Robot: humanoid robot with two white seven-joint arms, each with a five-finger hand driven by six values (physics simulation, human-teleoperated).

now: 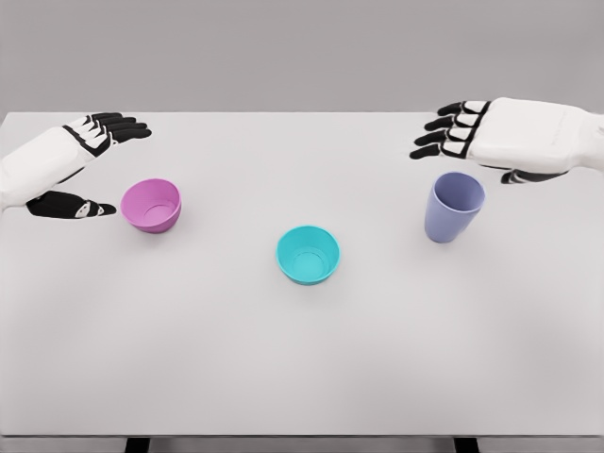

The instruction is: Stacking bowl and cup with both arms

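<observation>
From the head camera, a smooth, matte white table (302, 377) fills most of the frame against a plain grey wall. Three round, thin-walled, plastic-looking vessels stand upright on it, well apart from each other. A pink bowl (151, 205) sits at the left, low and rounded. A teal bowl (308, 255) sits near the middle, closer to the camera, its hollow open to view. A taller lavender cup (453, 207) stands at the right, tapering slightly toward its base.

The left hand (75, 165) comes in from the left edge, white shell with black jointed fingers (118, 125) stretched out flat and spread, the thumb held apart below; it holds nothing. The pink bowl lies just beside this hand, to the right of the thumb tip, not touching it.

The right hand (491, 137) reaches in from the right edge, its fingers likewise extended and relaxed, gripping nothing. The lavender cup stands just below it, its rim near the palm, with no clear contact
</observation>
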